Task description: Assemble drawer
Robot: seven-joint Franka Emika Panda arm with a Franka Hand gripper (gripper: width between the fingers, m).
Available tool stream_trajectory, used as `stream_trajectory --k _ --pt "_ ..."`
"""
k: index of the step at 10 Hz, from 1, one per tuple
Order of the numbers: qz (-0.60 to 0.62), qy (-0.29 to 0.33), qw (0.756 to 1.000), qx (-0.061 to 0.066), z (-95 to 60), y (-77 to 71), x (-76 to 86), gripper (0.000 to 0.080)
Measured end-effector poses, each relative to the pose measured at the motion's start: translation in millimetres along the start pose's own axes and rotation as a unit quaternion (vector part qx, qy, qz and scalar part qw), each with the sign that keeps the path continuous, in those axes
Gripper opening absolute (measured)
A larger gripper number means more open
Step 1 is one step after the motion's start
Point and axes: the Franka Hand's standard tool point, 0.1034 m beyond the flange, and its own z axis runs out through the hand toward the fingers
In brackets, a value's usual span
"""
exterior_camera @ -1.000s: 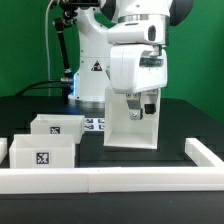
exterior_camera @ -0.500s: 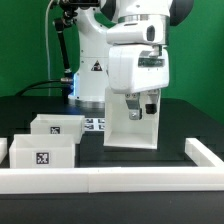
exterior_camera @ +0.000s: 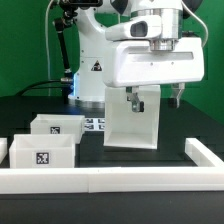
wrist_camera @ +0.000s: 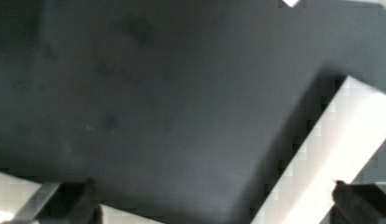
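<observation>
White two-finger gripper (exterior_camera: pixel 155 100) wide open, holding nothing, at the top of the tall white boxy plastic casing (exterior_camera: pixel 130 130); contact unclear. 2 small white open-top trays, front tray (exterior_camera: pixel 42 156) and rear tray (exterior_camera: pixel 58 127), lower, toward the exterior view's left of it; insides mostly hidden.

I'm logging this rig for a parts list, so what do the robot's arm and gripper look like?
The arm is glossy white with rounded shells, and a black triangular mark sits on its lower body. The gripper has a broad, boxy white housing with two short dark fingers. Black cables run down behind the arm.
</observation>
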Motion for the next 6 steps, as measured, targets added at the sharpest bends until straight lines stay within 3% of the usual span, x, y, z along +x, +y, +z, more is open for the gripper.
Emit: stream_trajectory --k 3,6 --pt "0.1 0.001 0.995 0.007 -0.4 -4.0 -0.8 0.065" --pt "0.25 -0.003 0.968 0.012 -19.1 -16.5 -15.9 0.065"
